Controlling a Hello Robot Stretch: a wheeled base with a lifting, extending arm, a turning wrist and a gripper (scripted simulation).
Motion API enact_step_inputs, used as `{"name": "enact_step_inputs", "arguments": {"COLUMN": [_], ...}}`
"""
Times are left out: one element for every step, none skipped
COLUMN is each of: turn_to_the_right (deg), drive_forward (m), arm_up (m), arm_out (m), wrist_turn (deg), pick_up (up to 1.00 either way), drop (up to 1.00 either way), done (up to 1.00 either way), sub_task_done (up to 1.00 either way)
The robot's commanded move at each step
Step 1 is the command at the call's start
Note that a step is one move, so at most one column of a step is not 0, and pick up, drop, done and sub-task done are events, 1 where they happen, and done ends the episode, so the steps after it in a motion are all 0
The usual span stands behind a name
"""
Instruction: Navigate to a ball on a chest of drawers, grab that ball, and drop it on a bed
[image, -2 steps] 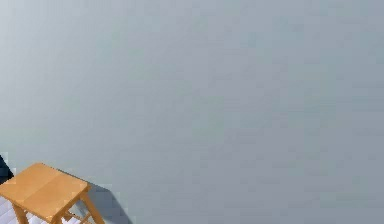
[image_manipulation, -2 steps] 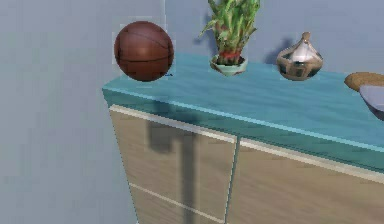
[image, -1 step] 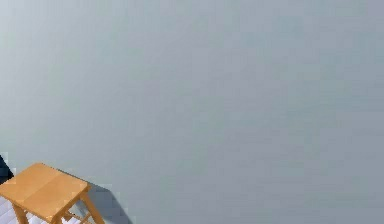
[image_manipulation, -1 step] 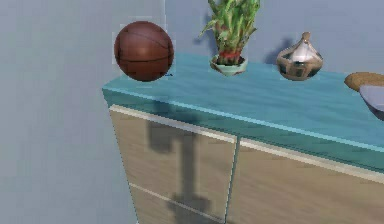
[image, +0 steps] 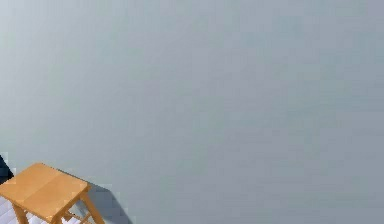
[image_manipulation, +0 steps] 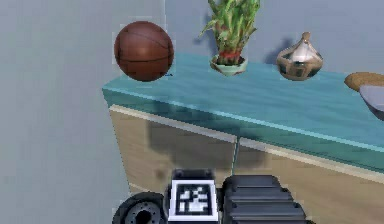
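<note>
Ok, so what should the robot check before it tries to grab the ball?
1. Round reddish-brown ball in sight on the teal-topped wooden chest of drawers: ok.
2. Ball apart from the green potted plant and the brown-and-silver vase: ok.
3. Gripper at the ball: not ok, it shows far below it in the arm side view.
4. Gripper holding nothing: cannot tell, its far end is hard to make out.

- Ahead I see a plain, pale grey-blue wall, brighter at the upper left.
- A small wooden stool sits in the forward view's lower left corner.
- In the arm side view I see a chest of drawers with a teal top and light wooden fronts, backed by a grey wall.
</note>
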Motion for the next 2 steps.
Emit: {"name": "enact_step_inputs", "arguments": {"turn_to_the_right": [0.0,0.0], "drive_forward": [0.0,0.0], "arm_up": [0.0,0.0], "arm_out": [0.5,0.0], "wrist_turn": [0.0,45.0], "pick_up": [0.0,0.0], "drop": [0.0,0.0], "done": [0.0,0.0], "sub_task_done": [0.0,0.0]}}
